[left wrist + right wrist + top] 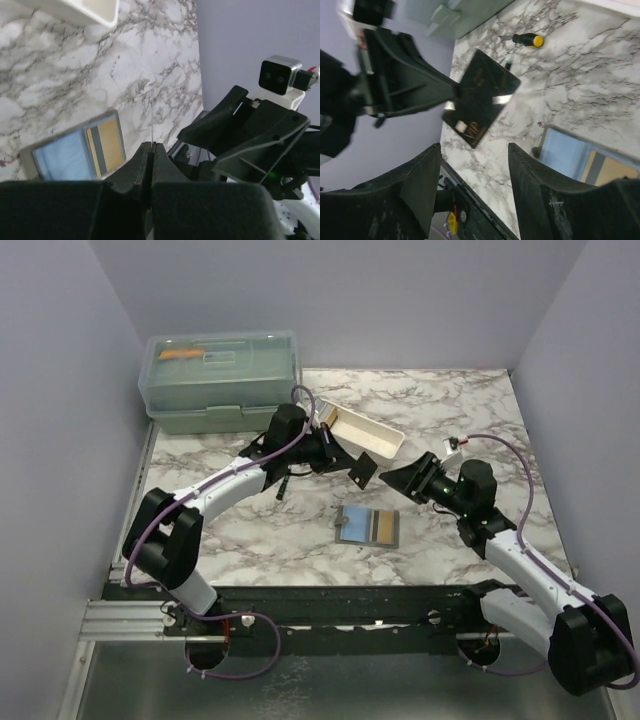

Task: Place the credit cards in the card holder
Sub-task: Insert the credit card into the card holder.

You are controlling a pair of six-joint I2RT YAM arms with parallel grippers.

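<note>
Card holder [367,526] is laid open on the marble table [250,530]. A light blue card [352,524] and a tan card [384,527] are seen lying in it. A dark card [363,469] is pinched by one edge in the left gripper [352,464] and is held tilted in the air, beyond the card holder. The right gripper [403,478] is spread with nothing between its fingers. It is placed beyond the holder's right end, just beside the dark card.

Step judged: dark card in transit to the holder, possibly at a hand-over between the arms. For the next move, the right gripper would have to close on the dark card and take it from the left gripper.
</note>
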